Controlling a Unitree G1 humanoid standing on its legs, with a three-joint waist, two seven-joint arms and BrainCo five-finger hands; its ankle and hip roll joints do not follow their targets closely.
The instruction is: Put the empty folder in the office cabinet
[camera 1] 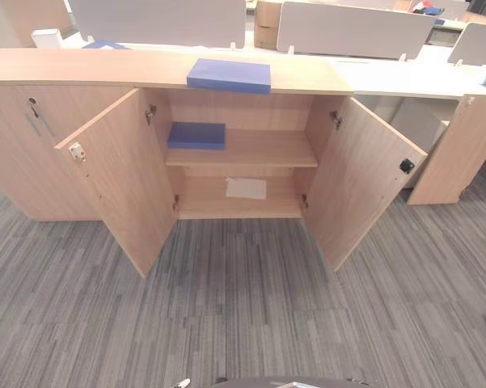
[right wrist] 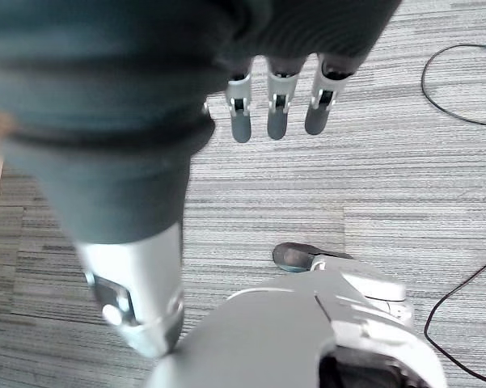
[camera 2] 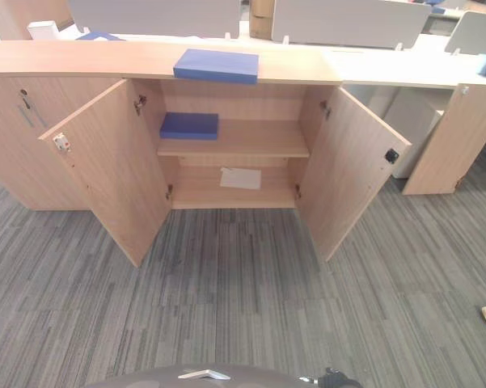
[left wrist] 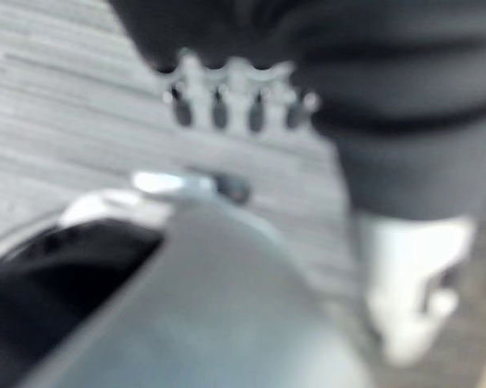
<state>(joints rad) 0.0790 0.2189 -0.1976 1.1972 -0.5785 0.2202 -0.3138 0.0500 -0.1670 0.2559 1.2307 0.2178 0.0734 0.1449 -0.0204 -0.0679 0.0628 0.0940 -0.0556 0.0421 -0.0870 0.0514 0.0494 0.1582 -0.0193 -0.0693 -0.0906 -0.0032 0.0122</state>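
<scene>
Cabinet (camera 1: 243, 162) seen from the head camera, both doors swung wide. The left door (camera 1: 117, 178) and right door (camera 1: 364, 178) stand out over the grey carpet (camera 1: 243, 307), leaving the interior open to the front. One blue folder (camera 1: 229, 74) lies flat on the cabinet top (camera 1: 81, 65), above the opening and near the front edge. A second blue folder (camera 1: 196, 134) already lies on the upper shelf (camera 1: 259, 149), towards its left end. A white sheet (camera 1: 246, 187) rests on the lower shelf.

Left hand (left wrist: 238, 101), in its wrist view: fingers hang straight and relaxed over the carpet, holding nothing. Right hand (right wrist: 279, 105), in its wrist view: fingers likewise straight and slack, empty, pointing at the carpet.

Step in hand, as judged: the approach, before any grasp. The folder on top appears to be the task's thing, untouched and well apart from both hands. The next move calls for stepping closer, raising a hand to the cabinet top, and taking the folder by its near edge, which seems to reach the front lip. It then has to come down past the top and slide flat onto the free right part of the upper shelf.
</scene>
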